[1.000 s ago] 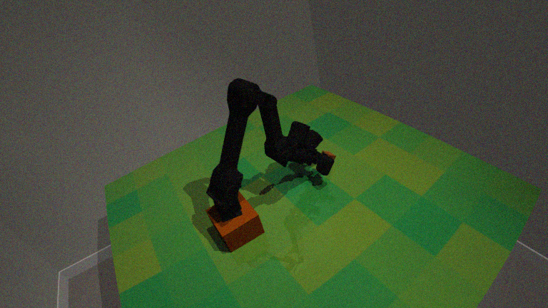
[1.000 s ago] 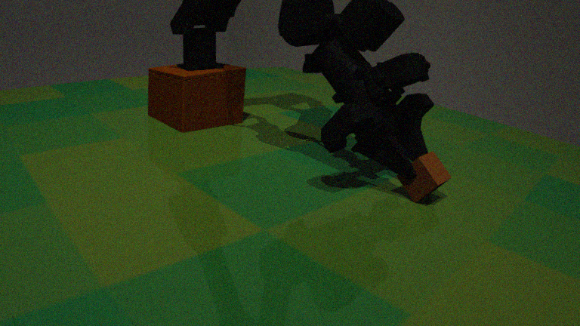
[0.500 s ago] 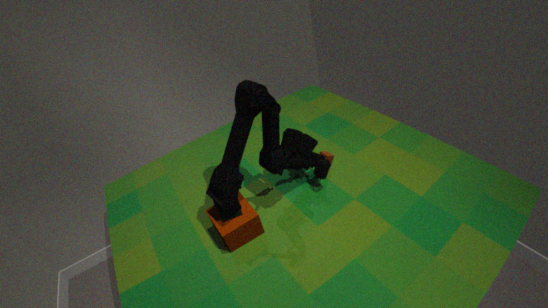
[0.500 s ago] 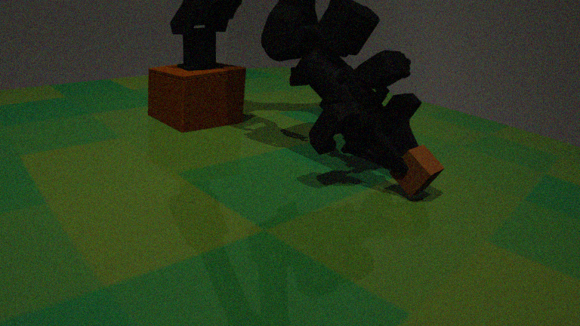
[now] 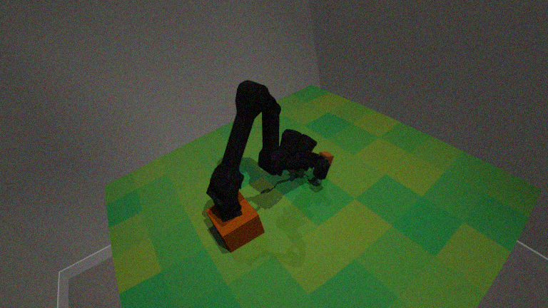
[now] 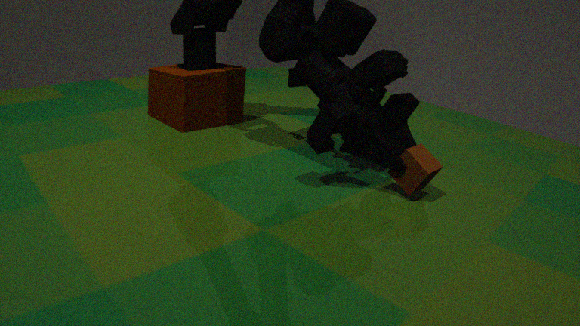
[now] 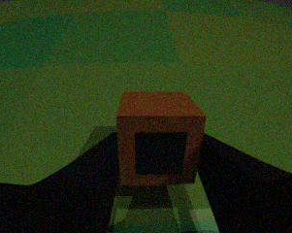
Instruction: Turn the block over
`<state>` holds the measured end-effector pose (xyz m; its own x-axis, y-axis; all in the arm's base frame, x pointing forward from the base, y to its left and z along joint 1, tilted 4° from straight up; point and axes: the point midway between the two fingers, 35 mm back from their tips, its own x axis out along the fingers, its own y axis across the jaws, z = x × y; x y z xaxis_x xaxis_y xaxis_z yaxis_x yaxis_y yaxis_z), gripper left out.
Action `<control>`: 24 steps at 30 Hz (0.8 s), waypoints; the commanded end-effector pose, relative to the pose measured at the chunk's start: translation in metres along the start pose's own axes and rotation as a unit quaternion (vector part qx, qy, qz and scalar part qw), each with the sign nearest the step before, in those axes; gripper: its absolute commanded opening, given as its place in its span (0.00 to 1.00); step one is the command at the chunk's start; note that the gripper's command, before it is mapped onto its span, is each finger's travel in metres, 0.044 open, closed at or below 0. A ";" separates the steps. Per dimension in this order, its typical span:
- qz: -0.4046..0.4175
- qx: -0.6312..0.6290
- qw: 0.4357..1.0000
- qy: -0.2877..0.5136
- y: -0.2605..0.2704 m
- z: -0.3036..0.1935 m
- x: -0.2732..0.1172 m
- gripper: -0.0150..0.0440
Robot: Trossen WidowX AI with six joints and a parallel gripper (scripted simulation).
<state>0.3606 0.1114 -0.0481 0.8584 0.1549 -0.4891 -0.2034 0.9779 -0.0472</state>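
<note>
The small orange block (image 5: 327,155) (image 6: 414,173) (image 7: 155,104) is held tilted, with its lowest edge at or just above the table (image 5: 343,227) (image 6: 140,202) (image 7: 87,87). Its marked side, with a dark square, faces back toward the wrist camera in the wrist view; that side is hidden in the top and exterior views. My gripper (image 5: 323,162) (image 6: 404,163) (image 7: 156,139) is shut on the block, with one finger on each side of it. The gripper slants low over the table. Whether the block touches the table is hard to tell.
The arm's orange base box (image 5: 242,227) (image 6: 196,100) stands on the table, well behind the block in the exterior view. The table has a green and yellow patchwork top. The arm's shadow falls beneath the gripper. The scene is dim and grainy.
</note>
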 end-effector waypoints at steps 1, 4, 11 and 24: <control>-0.002 -0.003 1.000 -0.002 0.000 0.000 0.000 0.43; -0.002 -0.003 1.000 -0.002 0.000 0.000 0.000 0.57; -0.002 -0.003 1.000 -0.002 0.000 0.000 0.000 0.88; -0.002 -0.003 1.000 -0.002 0.000 0.000 0.000 1.00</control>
<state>0.3608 0.1114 -0.0476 0.8598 0.1549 -0.4865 -0.2030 0.9780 -0.0472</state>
